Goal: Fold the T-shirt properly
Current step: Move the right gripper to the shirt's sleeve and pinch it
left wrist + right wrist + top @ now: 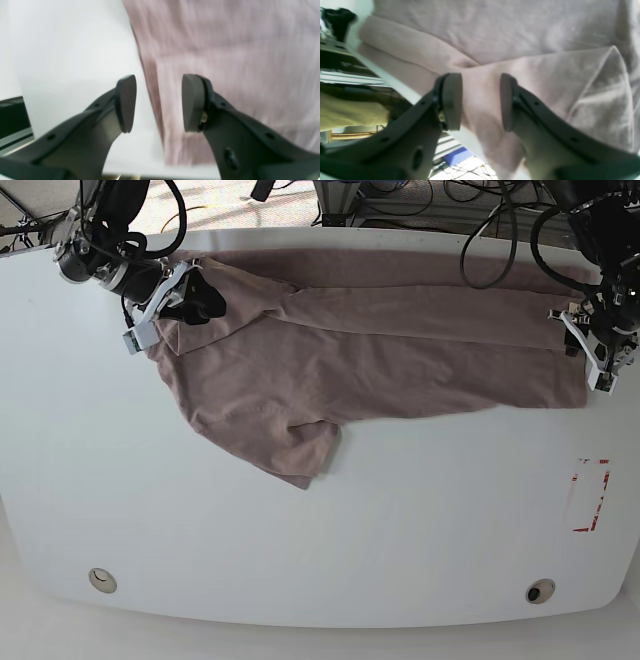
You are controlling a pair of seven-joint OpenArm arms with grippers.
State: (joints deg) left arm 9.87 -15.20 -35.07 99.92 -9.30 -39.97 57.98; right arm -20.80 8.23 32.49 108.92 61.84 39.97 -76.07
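The mauve-pink T-shirt [380, 350] lies lengthwise along the far side of the white table [300, 560], its upper part folded over and one sleeve [300, 445] pointing toward the front. My right gripper [195, 295] hovers over the shirt's left end. In its wrist view the right gripper [481, 82] stands open above wrinkled, folded T-shirt cloth [495, 32], with nothing between the pads. My left gripper [600, 355] is at the shirt's right end. It is open too, and the left gripper [158, 82] straddles the blurred edge of the T-shirt [225, 62] from above.
A red rectangular mark [588, 495] is on the table at the right. Two small round holes [100, 580] [540, 591] sit near the front edge. Cables [480, 220] run behind the far edge. The table's far edge [395, 85] passes close under the right gripper.
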